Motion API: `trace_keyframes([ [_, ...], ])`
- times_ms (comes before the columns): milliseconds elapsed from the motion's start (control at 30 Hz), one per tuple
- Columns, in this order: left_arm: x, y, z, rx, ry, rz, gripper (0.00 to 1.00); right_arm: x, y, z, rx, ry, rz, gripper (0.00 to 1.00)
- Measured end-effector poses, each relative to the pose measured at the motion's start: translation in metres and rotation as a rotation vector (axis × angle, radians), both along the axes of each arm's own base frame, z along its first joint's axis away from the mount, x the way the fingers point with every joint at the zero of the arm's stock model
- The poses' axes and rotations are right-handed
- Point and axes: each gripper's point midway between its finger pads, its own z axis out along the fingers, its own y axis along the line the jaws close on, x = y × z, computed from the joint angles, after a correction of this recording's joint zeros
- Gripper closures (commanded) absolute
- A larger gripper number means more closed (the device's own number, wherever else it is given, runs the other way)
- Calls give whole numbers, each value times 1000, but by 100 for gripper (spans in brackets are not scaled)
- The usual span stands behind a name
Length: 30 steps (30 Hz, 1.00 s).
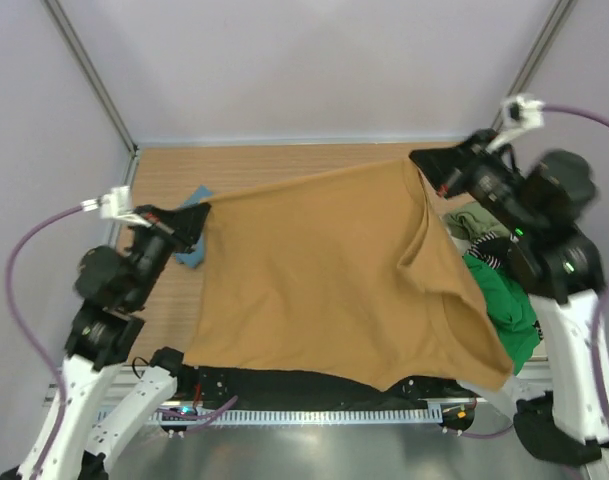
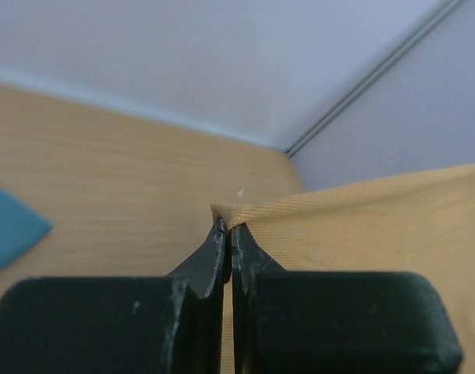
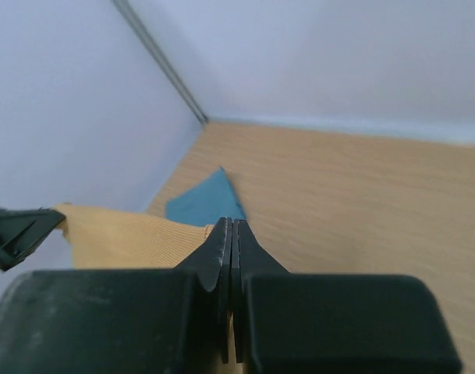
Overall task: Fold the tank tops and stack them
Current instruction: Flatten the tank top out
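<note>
The tan brown tank top hangs stretched in the air between both grippers, its lower edge draped over the near table edge. My left gripper is shut on its left corner. My right gripper is shut on its right corner. A teal blue tank top lies on the table at the left, mostly hidden by the tan one; it shows in the left wrist view and in the right wrist view. A green top and an olive top lie piled at the right.
The wooden table is boxed by pale walls with metal corner posts. A black-and-white striped cloth sits in the right pile. A black mounting beam runs along the near edge under the tan top.
</note>
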Motion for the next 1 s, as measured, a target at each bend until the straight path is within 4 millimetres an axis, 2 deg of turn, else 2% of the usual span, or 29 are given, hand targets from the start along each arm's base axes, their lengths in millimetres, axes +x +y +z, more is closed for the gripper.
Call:
trace_keyframes([
  [67, 34, -7, -56, 37, 128, 36, 100, 47, 4, -41, -34, 116, -50, 99],
  [167, 73, -13, -153, 92, 321, 99, 100, 122, 10, -141, -106, 353, -128, 89],
  [200, 85, -15, -182, 111, 383, 117, 89, 141, 11, -177, -128, 434, -152, 67],
  [233, 93, -16, -203, 129, 425, 129, 69, 154, 11, -205, -142, 499, -169, 46],
  [267, 104, -19, -228, 160, 479, 140, 43, 169, 11, -233, -156, 558, -192, 39],
  [300, 115, -21, -248, 183, 522, 150, 25, 183, 11, -256, -172, 599, -209, 36],
  [333, 124, -24, -266, 208, 570, 159, 25, 195, 11, -277, -187, 637, -228, 34],
  [400, 140, -28, -289, 253, 657, 172, 22, 212, 11, -304, -203, 690, -251, 34],
  [433, 149, -31, -290, 264, 672, 178, 20, 217, 11, -311, -206, 703, -256, 33],
  [500, 163, -35, -274, 256, 644, 188, 16, 218, 10, -314, -209, 708, -263, 33],
  [567, 165, -33, -252, 234, 593, 198, 16, 214, 7, -305, -204, 685, -270, 35],
  [600, 162, -31, -240, 221, 568, 200, 17, 209, 5, -300, -204, 676, -273, 40],
  [667, 151, -27, -218, 198, 532, 198, 18, 192, 2, -294, -201, 663, -271, 42],
  [767, 130, -25, -196, 174, 503, 180, 22, 154, -6, -301, -205, 682, -267, 50],
  [833, 112, -28, -195, 165, 515, 153, 25, 129, -10, -315, -218, 717, -262, 53],
  [900, 92, -33, -206, 170, 549, 118, 26, 107, -12, -333, -235, 759, -256, 53],
  [967, 67, -41, -230, 180, 611, 69, 27, 81, -13, -358, -262, 824, -248, 49],
  [1000, 50, -45, -248, 199, 659, 41, 27, 70, -13, -371, -274, 853, -242, 45],
])
